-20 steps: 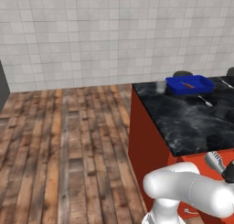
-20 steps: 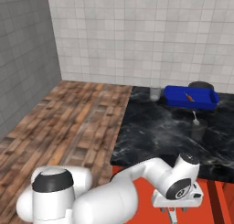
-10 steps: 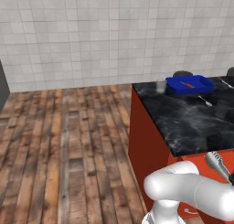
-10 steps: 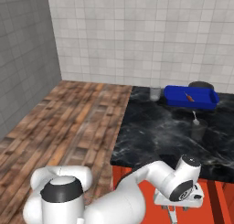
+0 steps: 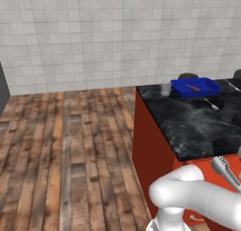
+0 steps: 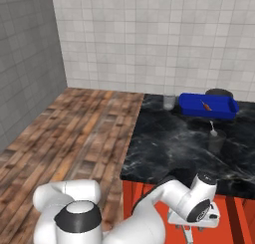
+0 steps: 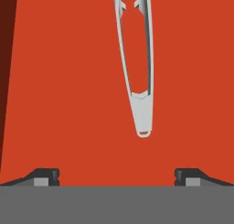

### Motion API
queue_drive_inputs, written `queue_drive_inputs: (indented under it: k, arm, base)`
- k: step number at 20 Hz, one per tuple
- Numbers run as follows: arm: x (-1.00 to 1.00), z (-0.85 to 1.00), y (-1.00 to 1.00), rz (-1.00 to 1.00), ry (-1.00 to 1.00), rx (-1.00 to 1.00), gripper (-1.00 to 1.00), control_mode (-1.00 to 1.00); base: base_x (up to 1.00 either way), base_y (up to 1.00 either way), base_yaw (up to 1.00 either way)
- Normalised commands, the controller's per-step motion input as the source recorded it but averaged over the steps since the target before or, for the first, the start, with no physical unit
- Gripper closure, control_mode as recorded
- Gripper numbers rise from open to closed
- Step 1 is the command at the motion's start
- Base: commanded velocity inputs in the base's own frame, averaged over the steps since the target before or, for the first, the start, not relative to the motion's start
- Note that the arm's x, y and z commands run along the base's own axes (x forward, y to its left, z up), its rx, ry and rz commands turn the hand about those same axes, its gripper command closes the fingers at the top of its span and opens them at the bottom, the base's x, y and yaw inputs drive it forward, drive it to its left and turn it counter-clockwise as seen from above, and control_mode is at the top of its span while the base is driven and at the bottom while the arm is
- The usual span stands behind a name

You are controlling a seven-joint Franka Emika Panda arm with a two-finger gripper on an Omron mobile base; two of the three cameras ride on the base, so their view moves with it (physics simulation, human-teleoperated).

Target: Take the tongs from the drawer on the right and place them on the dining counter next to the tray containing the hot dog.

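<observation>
Hovering over the open drawer, our gripper had its fingers wide apart and held nothing. The tongs lay flat on the red drawer floor. Next we needed to go down and pinch them.

The 2 base views look forward and down from behind the arm, 1 from its left, 1 from its right. Both share the black marble table with the blue tray at its far end, the wood floor and the tiled wall. The hand view looks close and straight down at the tongs on the red drawer floor.
</observation>
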Motion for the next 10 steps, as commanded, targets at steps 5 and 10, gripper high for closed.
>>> queue_drive_inputs:
  k: [5,10]
  arm:
    - [0.11,-0.20,0.00,0.00,0.00,0.00,-1.00,-1.00]
    - [0.14,-0.19,-0.01,0.00,0.00,0.00,-1.00,-1.00]
  base:
    - [0.00,0.00,0.00]
    - [0.00,0.00,0.00]
